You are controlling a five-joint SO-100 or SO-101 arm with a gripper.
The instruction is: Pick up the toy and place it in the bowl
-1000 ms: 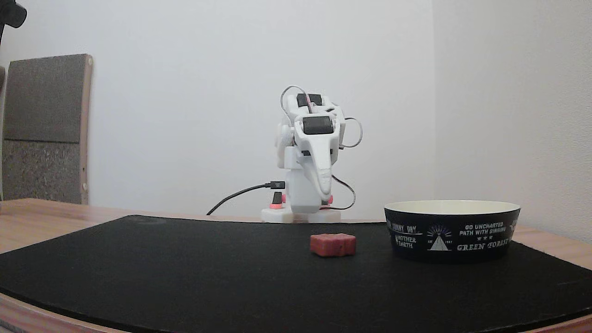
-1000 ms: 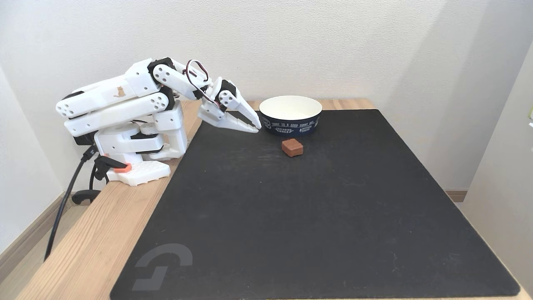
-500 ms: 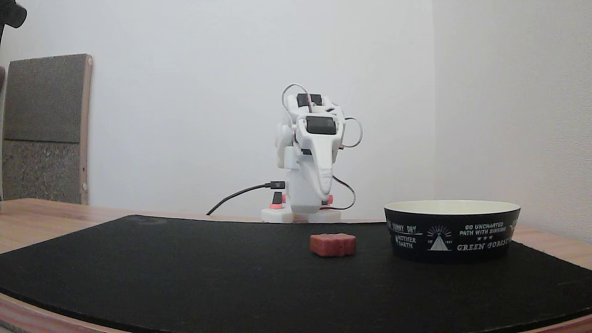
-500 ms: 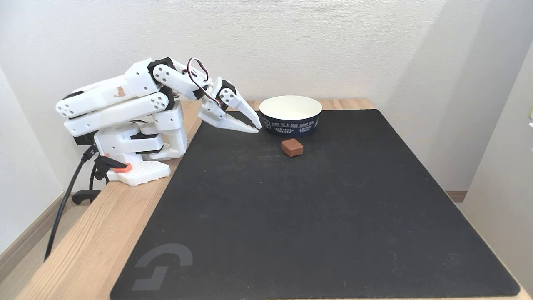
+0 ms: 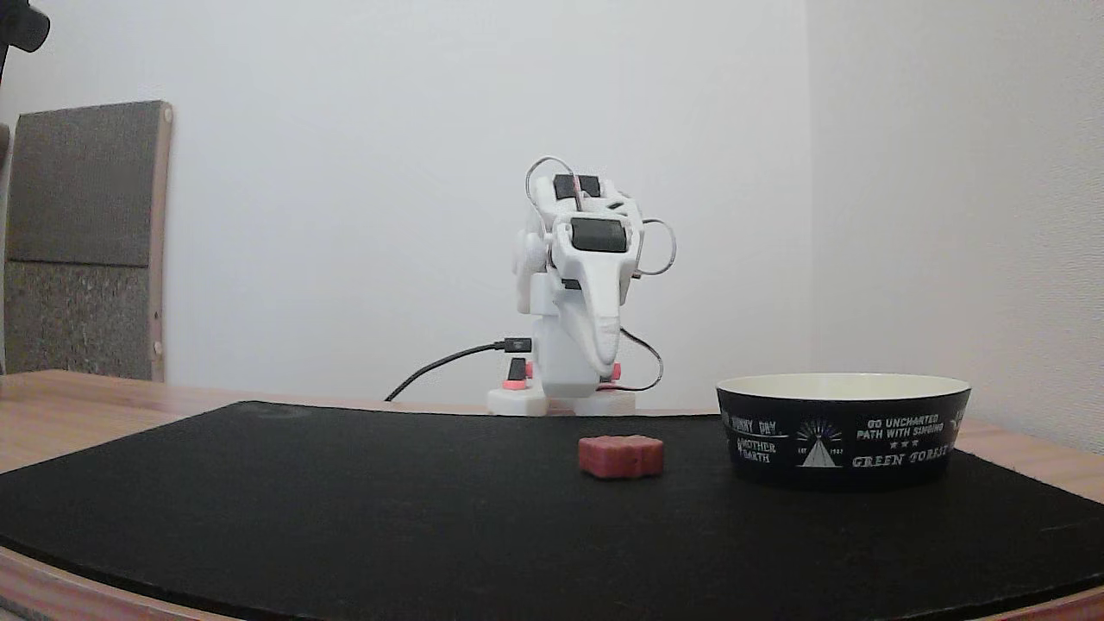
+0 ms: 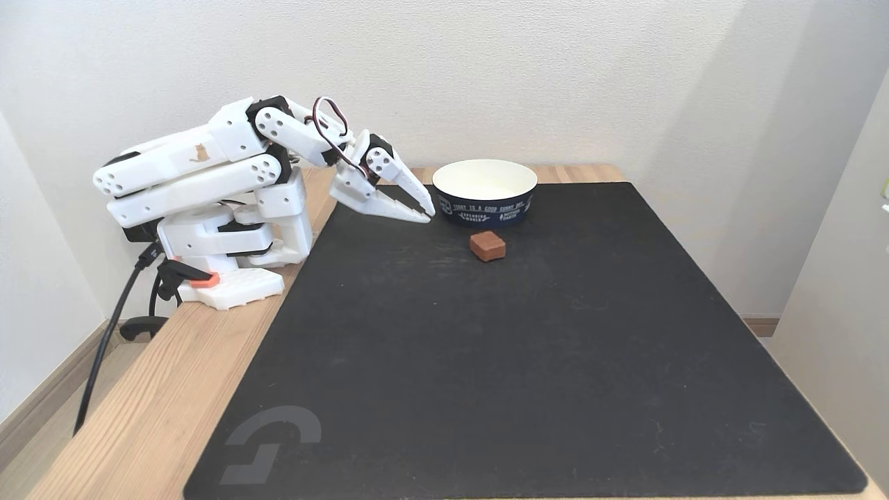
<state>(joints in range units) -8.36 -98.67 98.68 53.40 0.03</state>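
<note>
From here I see the hand (image 6: 427,214) hanging low over the far left corner of the black mat (image 6: 528,361) that covers the wooden bench (image 6: 160,389), its two fingers drawn nearly together with at most a thin slit between them and nothing held. The red toy (image 6: 487,246) lies flat on the mat near that far edge, apart from the hand, to the right of the fingertips and a little nearer the camera in that fixed view. The black GREEN FOREST bowl (image 6: 485,209) stands just behind the toy at the mat's far edge; in the low fixed view the toy (image 5: 621,456) sits left of the bowl (image 5: 843,444), not touching it.
</note>
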